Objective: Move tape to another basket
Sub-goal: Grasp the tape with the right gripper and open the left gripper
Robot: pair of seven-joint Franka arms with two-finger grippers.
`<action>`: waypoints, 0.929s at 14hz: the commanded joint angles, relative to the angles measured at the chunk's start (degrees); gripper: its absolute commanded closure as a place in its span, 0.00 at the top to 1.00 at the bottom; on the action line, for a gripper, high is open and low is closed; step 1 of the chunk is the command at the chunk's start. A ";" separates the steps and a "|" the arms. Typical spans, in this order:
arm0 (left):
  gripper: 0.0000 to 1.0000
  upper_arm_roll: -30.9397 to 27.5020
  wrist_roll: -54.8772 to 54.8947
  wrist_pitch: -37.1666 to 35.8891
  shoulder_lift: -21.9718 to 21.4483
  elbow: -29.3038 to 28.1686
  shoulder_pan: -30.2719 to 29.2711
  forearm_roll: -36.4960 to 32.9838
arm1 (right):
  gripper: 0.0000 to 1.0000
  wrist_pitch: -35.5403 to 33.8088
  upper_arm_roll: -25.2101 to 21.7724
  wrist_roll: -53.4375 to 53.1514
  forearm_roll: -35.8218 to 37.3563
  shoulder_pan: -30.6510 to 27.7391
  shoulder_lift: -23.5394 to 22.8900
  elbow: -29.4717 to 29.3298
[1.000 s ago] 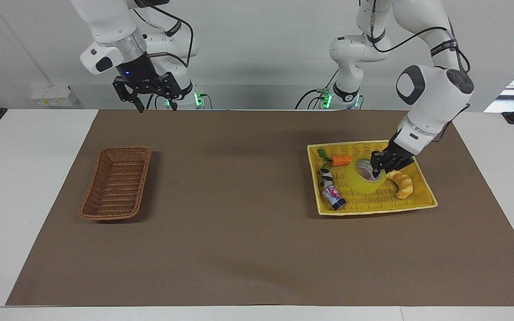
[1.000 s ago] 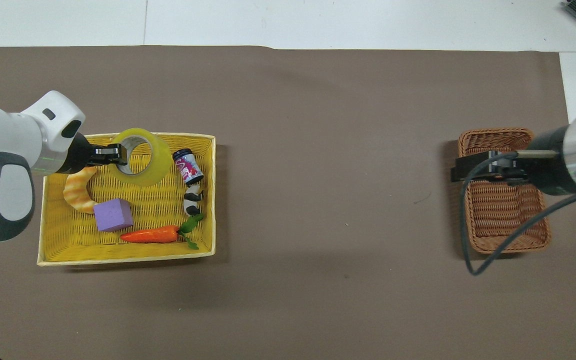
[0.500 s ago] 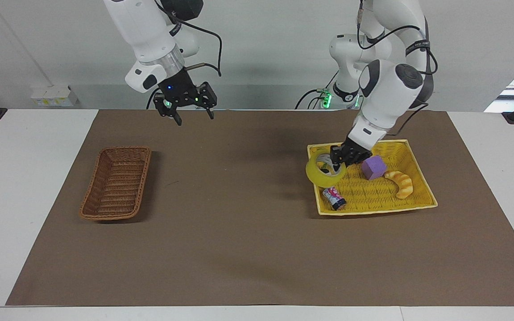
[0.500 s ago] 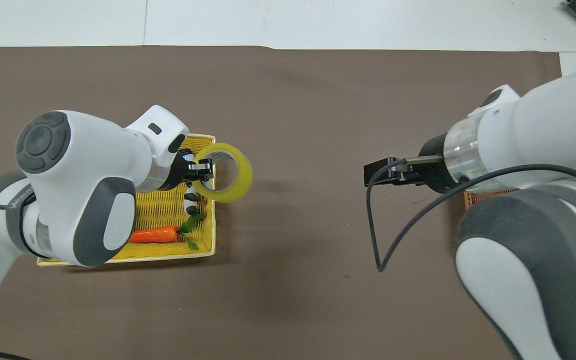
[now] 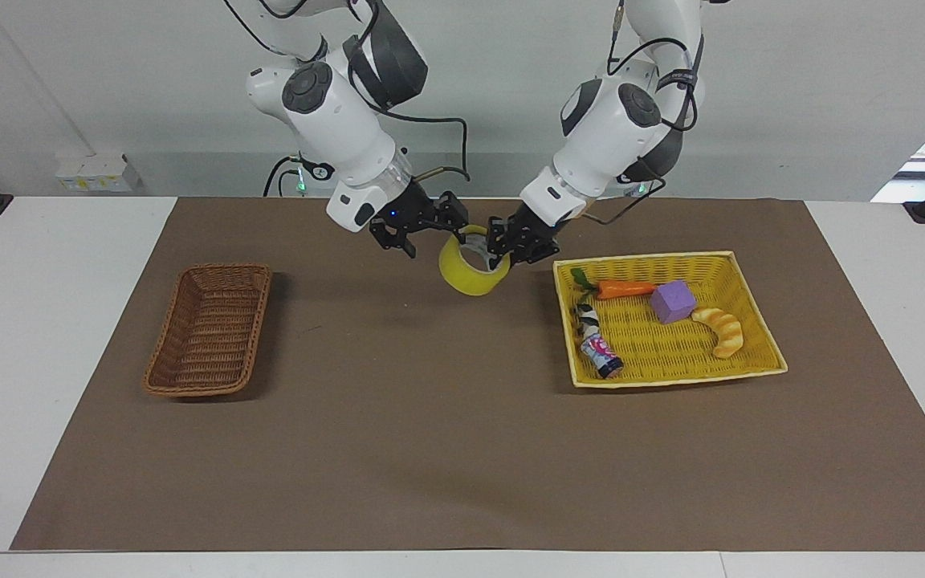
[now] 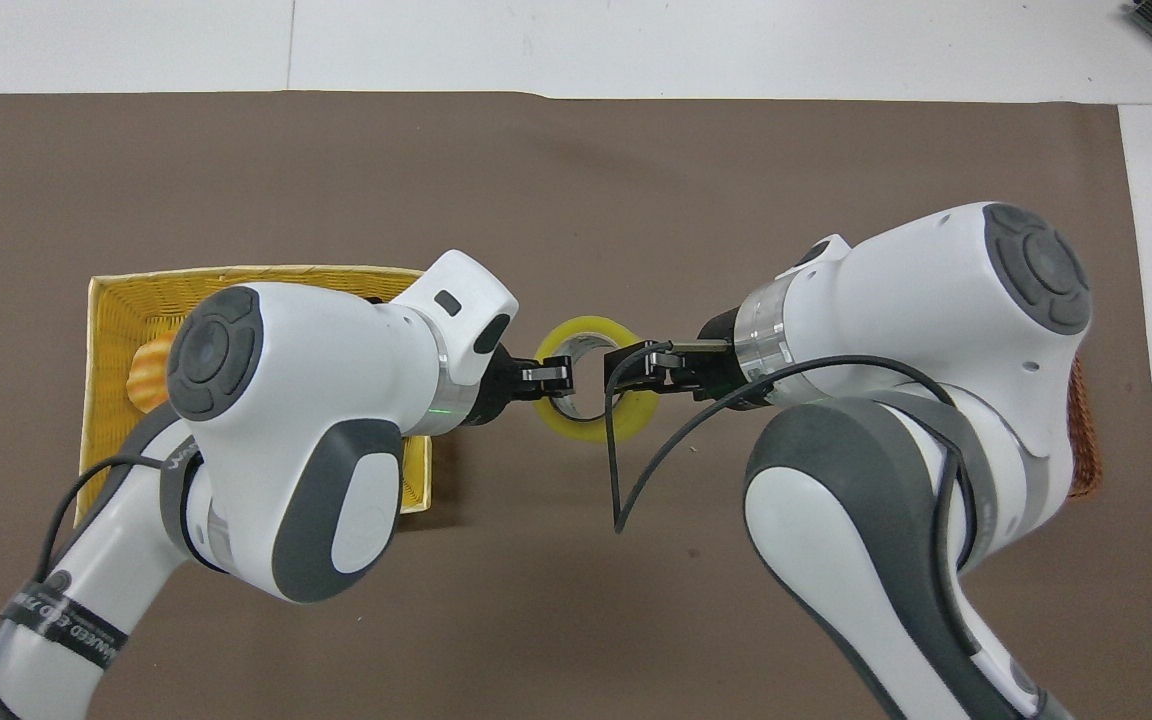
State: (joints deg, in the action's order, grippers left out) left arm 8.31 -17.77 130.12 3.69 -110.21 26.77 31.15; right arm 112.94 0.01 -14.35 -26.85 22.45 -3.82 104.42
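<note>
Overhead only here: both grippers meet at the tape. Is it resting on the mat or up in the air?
Observer: In the air. The tape hangs over the mat from the left gripper, which pinches its rim.
Operator: Does the right gripper grip it too?
Observer: Not yet, it seems. The right gripper is open beside the rim.
Operator: The right arm hides the basket from me.
Observer: The basket lies on the mat toward the right arm's end, with the arm over it.

place: robotics lab | signs: two arms at white table (image 5: pixel 45 337), brown mat (image 5: pixel 446 417) (bare grey wall)
</note>
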 commanded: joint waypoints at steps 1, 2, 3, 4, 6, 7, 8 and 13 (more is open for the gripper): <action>0.00 1.00 -0.33 5.56 0.44 1.14 0.56 5.39 | 1.00 0.87 -0.10 0.55 -2.07 -0.48 1.53 1.75; 0.00 1.09 -0.25 6.46 0.44 1.23 0.56 7.67 | 1.00 0.79 -0.10 1.08 -2.07 -0.48 1.62 1.84; 0.00 1.01 -0.16 6.55 0.26 1.23 0.48 10.48 | 0.69 0.35 -0.10 1.95 -1.98 -0.74 1.62 1.84; 0.00 1.09 -0.07 6.47 -0.09 1.14 0.48 12.16 | 0.31 0.00 -0.10 1.79 -1.98 -1.00 1.53 1.75; 0.00 1.09 -0.07 6.38 -0.26 1.14 0.21 14.36 | 0.00 -0.09 -0.10 -0.05 -1.98 -0.92 1.62 1.57; 0.00 1.09 -0.07 6.29 -0.27 1.14 0.21 14.98 | 0.00 -0.18 -0.10 -0.93 -1.98 -1.00 1.62 1.14; 0.00 1.01 -0.07 6.03 -0.35 1.14 0.21 14.99 | 0.00 -0.62 -0.19 -0.94 -1.98 -1.44 1.71 0.96; 1.00 0.92 -3.47 5.59 -2.90 1.14 -0.58 14.81 | 0.00 -8.08 -0.80 1.42 -1.45 -6.18 3.72 -1.15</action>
State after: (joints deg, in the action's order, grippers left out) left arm 9.37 -18.65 135.57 3.18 -108.70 26.64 44.70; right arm 107.72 -0.75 -14.61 -27.25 18.80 -2.12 103.37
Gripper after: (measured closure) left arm 0.555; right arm 0.996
